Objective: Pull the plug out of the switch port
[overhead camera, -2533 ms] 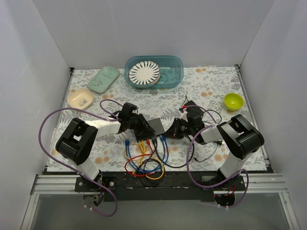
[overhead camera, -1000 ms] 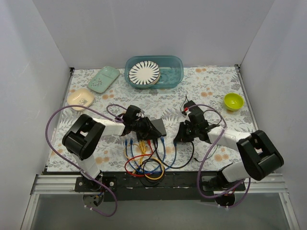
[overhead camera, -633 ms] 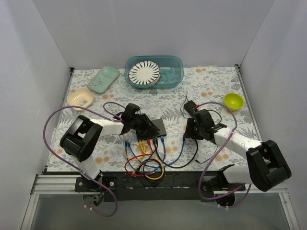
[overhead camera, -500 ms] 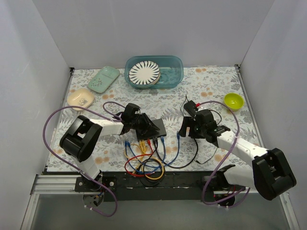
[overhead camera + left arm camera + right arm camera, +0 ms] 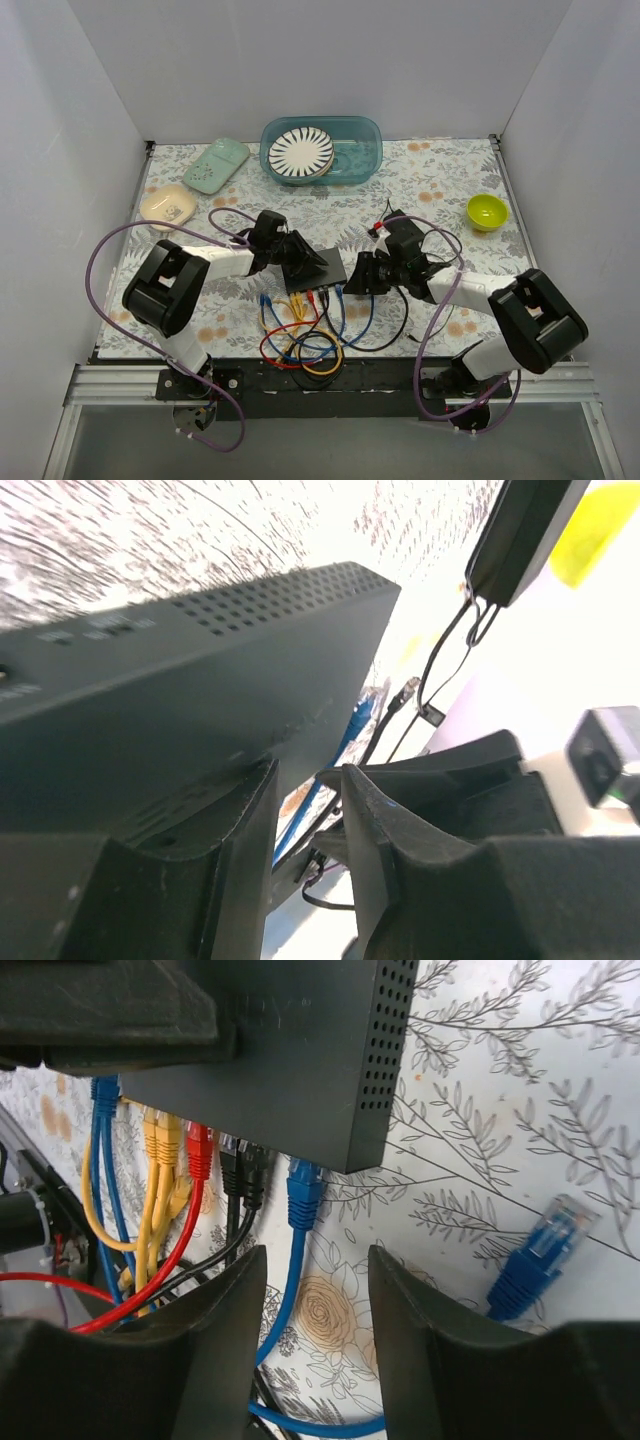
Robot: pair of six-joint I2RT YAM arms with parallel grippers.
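Two claws: R claw (image 5: 312, 1265) open, empty; L claw (image 5: 308, 780) grip on switch (image 5: 200, 680) unclear.

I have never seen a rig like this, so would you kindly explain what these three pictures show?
Two robot arms are bolted at the near edge of the table. One picture looks down on both; the other two come from cameras on each wrist. The left gripper rests on a black network switch whose front holds coloured cables. The right gripper is open, holding nothing, facing a plugged blue cable; a loose blue plug lies on the table nearby. Further back sit a teal tub with a striped plate, two small dishes and a green bowl.
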